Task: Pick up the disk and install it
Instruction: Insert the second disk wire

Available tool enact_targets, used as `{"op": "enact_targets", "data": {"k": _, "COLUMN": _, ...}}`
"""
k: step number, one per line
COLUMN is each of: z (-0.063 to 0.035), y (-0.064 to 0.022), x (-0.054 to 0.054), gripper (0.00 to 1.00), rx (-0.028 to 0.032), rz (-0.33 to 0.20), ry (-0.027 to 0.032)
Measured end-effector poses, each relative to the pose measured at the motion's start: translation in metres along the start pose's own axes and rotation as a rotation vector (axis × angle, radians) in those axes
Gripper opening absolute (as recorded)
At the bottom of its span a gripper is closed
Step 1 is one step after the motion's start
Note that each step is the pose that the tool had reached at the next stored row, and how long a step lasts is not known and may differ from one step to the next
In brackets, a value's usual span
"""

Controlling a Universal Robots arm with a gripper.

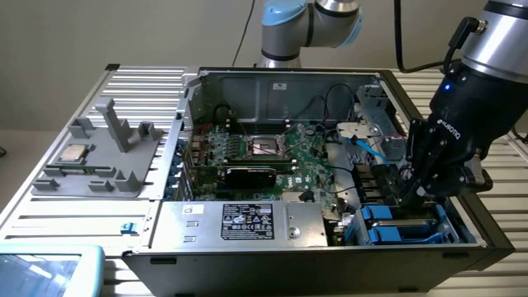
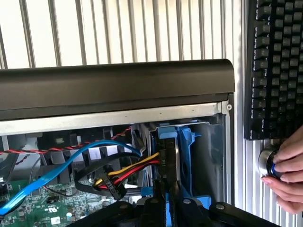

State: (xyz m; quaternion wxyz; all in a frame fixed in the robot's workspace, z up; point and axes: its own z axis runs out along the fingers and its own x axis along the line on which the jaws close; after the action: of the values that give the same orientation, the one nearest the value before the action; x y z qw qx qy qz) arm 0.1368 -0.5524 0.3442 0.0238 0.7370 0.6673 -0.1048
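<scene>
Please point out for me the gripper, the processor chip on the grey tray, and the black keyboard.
gripper (image 1: 415, 197), exterior view, fingertips at the blue drive bay.
processor chip (image 1: 75, 152), exterior view, its silver top.
keyboard (image 2: 277, 66), wrist view, its key rows.

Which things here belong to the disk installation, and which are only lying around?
Part of the job:
- blue-edged drive carrier standing in the case's drive bay, probably the disk
- black end effector, shut, low at that bay
- open black computer case

Just lying about:
- small square silver processor chip on the grey plastic fixture
- black keyboard
</scene>
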Motion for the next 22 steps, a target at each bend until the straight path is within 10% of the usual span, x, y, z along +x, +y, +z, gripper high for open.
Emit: {"op": "enact_targets", "data": {"k": 22, "z": 0.0069, "y": 0.0039, "x": 0.0003, "gripper": 0.16, "rx": 0.0035, "rz": -0.002, "ry": 0.0147}}
